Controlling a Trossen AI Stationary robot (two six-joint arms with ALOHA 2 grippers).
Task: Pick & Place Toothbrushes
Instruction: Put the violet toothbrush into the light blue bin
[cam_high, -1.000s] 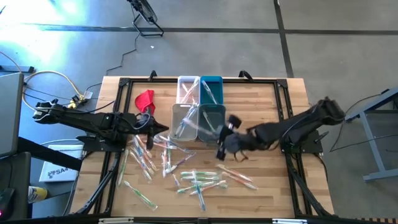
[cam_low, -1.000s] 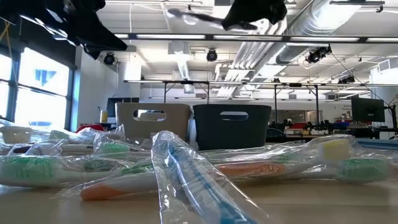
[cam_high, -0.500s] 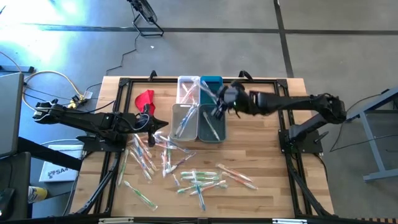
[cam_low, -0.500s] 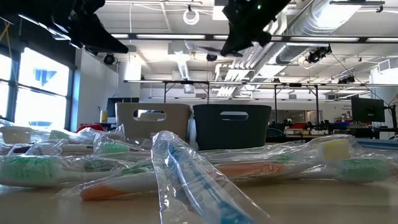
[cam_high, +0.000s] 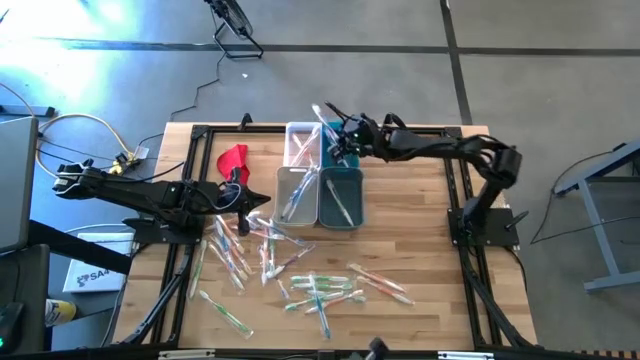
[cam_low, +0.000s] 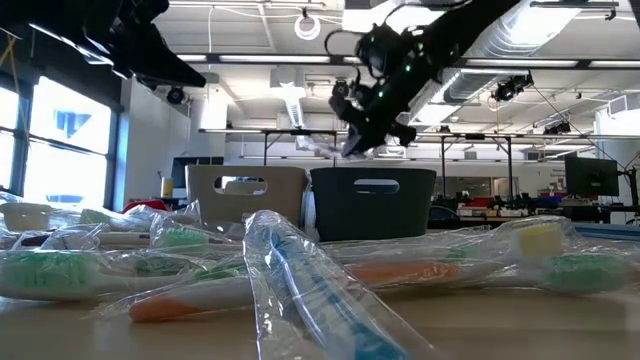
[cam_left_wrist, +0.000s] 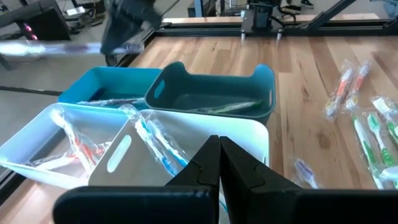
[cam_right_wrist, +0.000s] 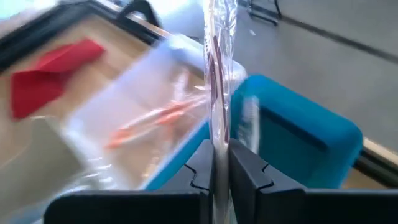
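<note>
My right gripper (cam_high: 340, 132) hangs over the two far bins, shut on one toothbrush (cam_high: 324, 114) in a clear wrapper. Those bins are a clear white bin (cam_high: 301, 143) holding orange-handled toothbrushes and a blue bin (cam_high: 342, 128). In front of them stand a grey-white bin (cam_high: 296, 195) and a dark teal bin (cam_high: 341, 198), each with toothbrushes inside. Many more wrapped toothbrushes (cam_high: 262, 245) lie loose on the wood. My left gripper (cam_high: 252, 201) hovers shut and empty beside the grey-white bin's left side. My right gripper pinches the wrapped toothbrush (cam_right_wrist: 219, 134) between its two fingers (cam_right_wrist: 244, 167). The toothbrush runs on past the fingertips, roughly along the fingers. The fingers come from the table's right, slanting down. The toothbrush is lifted clear, above the seam between the white and blue far bins.
A red cloth (cam_high: 233, 159) lies left of the far bins. Loose toothbrushes (cam_high: 330, 290) cover the near middle of the table, and in the low view some lie right in front of the camera (cam_low: 300, 285). Bare wood (cam_high: 410, 215) shows right of the bins.
My right gripper has swung with the toothbrush from above the near edge of the dark teal bin toward the table's far edge and a little left. It has passed over the dark teal bin and now stands over the far bins. It has stayed shut.
</note>
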